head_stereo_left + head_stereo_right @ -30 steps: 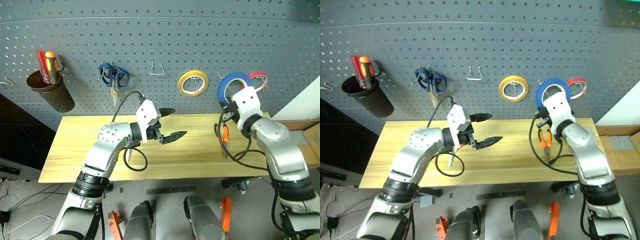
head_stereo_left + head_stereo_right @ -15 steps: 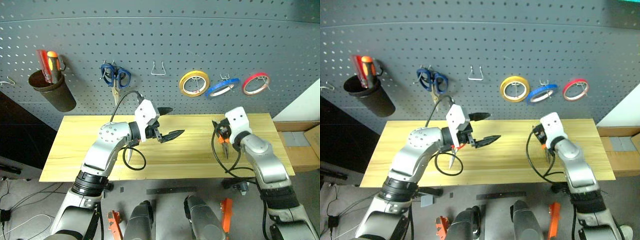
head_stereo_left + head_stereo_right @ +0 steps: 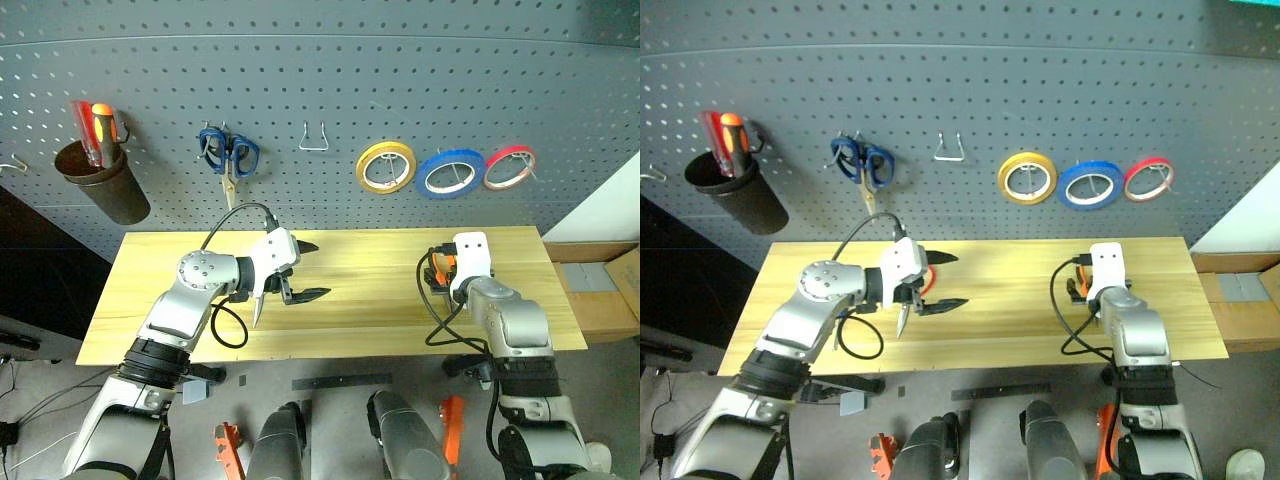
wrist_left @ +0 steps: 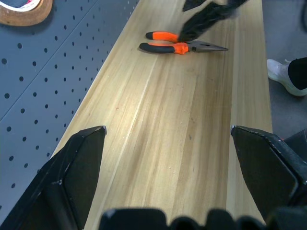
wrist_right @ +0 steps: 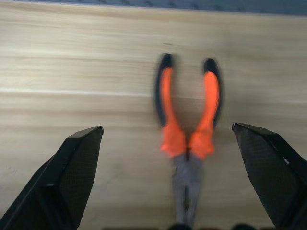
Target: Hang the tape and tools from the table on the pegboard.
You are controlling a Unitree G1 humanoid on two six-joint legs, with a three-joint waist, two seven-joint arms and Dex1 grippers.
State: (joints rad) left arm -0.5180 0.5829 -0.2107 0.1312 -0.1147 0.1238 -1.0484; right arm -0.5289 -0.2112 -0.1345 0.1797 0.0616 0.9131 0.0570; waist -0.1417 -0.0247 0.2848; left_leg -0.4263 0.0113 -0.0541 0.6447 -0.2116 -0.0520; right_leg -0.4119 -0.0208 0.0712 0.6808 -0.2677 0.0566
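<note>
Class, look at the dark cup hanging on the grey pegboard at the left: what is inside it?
Inside the dark cup, two screwdriver handles stick up above the rim: a red one and an orange one. Their shafts and tips are hidden by the cup's wall, as is anything lower down.

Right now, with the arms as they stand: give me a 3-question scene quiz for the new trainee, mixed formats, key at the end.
1. True or false: the blue tape hangs on the pegboard between the yellow roll and the red roll.
2. Which tool lies on the table right ahead of the right gripper?
A. red-handled scissors
B. pliers
C. blue-handled screwdriver
3. Fill in: the left gripper's fingers are ___.

Key: 1 true; 2 B; 3 open, holding nothing.
</note>
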